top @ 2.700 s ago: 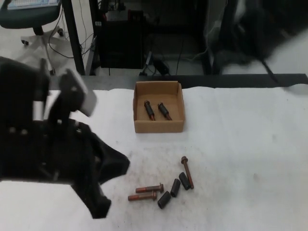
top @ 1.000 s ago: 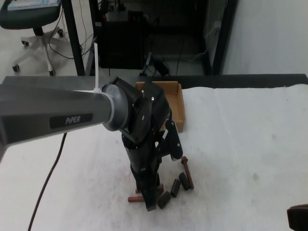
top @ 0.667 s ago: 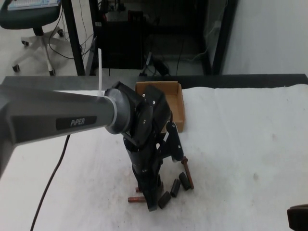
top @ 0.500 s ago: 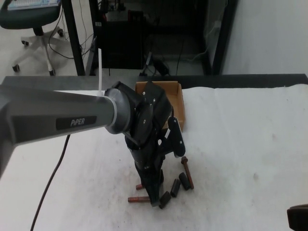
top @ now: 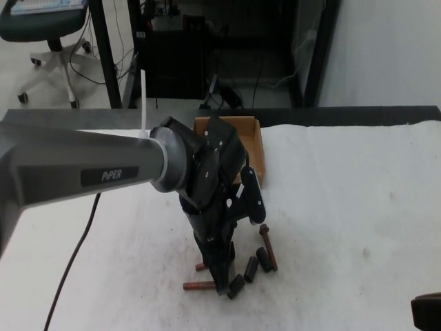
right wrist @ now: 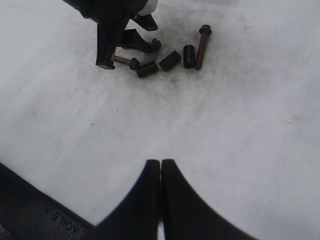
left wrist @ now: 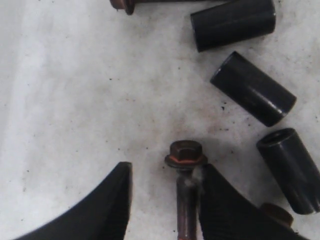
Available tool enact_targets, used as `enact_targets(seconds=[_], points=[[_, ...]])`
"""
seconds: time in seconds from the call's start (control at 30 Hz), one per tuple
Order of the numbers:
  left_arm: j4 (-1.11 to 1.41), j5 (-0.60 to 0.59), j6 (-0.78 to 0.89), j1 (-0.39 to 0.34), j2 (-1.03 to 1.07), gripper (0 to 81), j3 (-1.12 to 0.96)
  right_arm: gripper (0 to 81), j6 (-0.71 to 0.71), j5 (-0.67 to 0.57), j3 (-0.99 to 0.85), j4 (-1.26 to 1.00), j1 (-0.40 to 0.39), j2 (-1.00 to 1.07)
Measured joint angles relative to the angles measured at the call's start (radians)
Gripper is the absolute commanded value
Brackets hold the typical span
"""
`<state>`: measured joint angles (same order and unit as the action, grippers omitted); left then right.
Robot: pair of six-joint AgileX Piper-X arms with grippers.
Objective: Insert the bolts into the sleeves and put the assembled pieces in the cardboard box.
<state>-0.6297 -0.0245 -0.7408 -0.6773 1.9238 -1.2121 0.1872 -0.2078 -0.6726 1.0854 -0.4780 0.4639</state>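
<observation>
My left gripper [left wrist: 166, 170] is open and low over the white bench, with a rusty bolt [left wrist: 186, 195] lying between its fingers, close against one of them. In the high view this gripper [top: 222, 279] hangs over the two bolts at the front, and that bolt's shank [top: 201, 266] pokes out beside it. The second bolt [top: 200, 285] lies just nearer. Three black sleeves [left wrist: 253, 88] lie loose beside them, with a third bolt [top: 267, 246] past them. The cardboard box [top: 256, 148] is behind the arm. My right gripper [right wrist: 160, 192] is shut on nothing, some way off from the left gripper [right wrist: 129, 50].
The left arm's long grey link [top: 76, 172] crosses the left half of the bench and its black wrist hides most of the box's inside. A dark part of an arm [top: 427, 314] sits at the front right corner. Open white bench lies to the right of the parts.
The left arm swung in from the near left and came down over the bolts. In the last second its gripper shifted slightly right, onto the farther of the two front bolts.
</observation>
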Motion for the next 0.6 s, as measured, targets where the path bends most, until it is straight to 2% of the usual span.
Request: enact_targets(seconds=[0.23, 0.3, 0.43, 0.6], points=[[0.0, 0.0, 0.0, 0.0, 0.003, 39.2, -0.001, 0.6, 0.0, 0.0, 0.0, 0.0, 0.0, 0.0], [0.0, 0.0, 0.0, 0.0, 0.003, 31.5, -0.001, 0.6, 0.0, 0.0, 0.0, 0.0, 0.0, 0.0], [-0.004, -0.005, 0.0, -0.002, 0.006, 0.5, -0.001, 0.6, 0.0, 0.0, 0.0, 0.0, 0.0, 0.0], [-0.004, -0.006, -0.017, -0.002, 0.006, 0.3, -0.001, 0.6, 0.0, 0.0, 0.0, 0.0, 0.0, 0.0]])
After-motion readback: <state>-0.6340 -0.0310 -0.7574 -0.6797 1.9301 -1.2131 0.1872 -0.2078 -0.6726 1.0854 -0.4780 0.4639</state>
